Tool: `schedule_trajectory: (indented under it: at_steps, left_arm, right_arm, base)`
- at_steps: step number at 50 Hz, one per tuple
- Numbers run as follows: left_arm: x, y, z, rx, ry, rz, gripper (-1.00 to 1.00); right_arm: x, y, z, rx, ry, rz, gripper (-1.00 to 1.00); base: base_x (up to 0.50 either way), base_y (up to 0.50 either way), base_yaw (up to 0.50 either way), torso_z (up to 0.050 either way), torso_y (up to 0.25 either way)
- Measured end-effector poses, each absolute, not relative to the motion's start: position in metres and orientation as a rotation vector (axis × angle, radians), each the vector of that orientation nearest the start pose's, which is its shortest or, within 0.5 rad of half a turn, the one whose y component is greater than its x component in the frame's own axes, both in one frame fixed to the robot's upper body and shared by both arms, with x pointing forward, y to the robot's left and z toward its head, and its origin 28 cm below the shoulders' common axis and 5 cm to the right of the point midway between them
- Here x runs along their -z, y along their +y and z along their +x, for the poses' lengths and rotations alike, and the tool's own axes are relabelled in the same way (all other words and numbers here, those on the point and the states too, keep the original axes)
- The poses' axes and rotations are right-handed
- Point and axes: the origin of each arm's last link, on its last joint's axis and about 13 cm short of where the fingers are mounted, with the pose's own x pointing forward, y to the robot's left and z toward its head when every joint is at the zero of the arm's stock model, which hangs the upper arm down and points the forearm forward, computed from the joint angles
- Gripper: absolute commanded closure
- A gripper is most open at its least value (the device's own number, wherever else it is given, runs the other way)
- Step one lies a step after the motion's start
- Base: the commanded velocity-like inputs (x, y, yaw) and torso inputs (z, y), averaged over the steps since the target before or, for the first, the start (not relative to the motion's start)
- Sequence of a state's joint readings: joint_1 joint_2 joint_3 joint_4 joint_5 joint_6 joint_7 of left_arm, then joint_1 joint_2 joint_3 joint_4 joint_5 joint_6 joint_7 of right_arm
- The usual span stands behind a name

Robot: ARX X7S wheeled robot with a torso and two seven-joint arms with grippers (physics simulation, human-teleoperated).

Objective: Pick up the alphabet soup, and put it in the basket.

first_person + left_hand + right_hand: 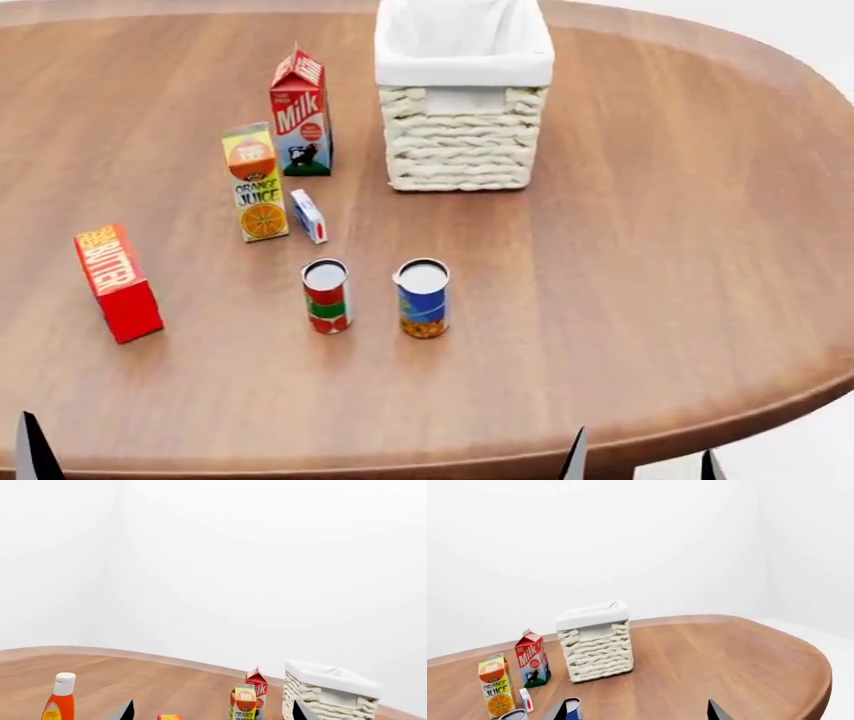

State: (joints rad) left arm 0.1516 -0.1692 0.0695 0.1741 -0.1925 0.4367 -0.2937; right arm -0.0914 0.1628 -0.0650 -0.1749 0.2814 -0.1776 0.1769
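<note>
Alphabet soup (422,298), cylindrical blue-labelled can, upright near woven wicker basket (462,140).

Your path from the alphabet soup (422,298) to the basket (462,140) is bare desk (641,260) — red-green can (326,295) stands just beside, left.

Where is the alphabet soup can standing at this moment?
In the head view, the alphabet soup stands upright on the table's near half, just right of the red-and-green can and apart from it, in front of the basket.
</note>
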Motion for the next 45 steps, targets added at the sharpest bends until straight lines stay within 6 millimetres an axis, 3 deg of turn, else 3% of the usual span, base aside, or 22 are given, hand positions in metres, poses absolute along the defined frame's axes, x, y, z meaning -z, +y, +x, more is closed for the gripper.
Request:
schedule_trajectory:
  at_steps: [15, 45]
  left_arm:
    - [-0.0511, 0.2254, 0.1783, -0.197, -0.435, -0.124, -1.0]
    - [-0.0516, 0.225, 0.1768, -0.192, -0.447, -0.126, -1.0]
  right_arm:
    - [-0.0443, -0.1145, 0.1931, 0.087, -0.226, 0.154, -1.0]
    - [-0.0445, -0.1107, 0.189, 0.046, -0.253, 0.143, -1.0]
  base:
    - [0.0, -0.23, 0.0, 0.0, 0.0]
    - [0.09, 0.0, 0.0, 0.0, 0.0]
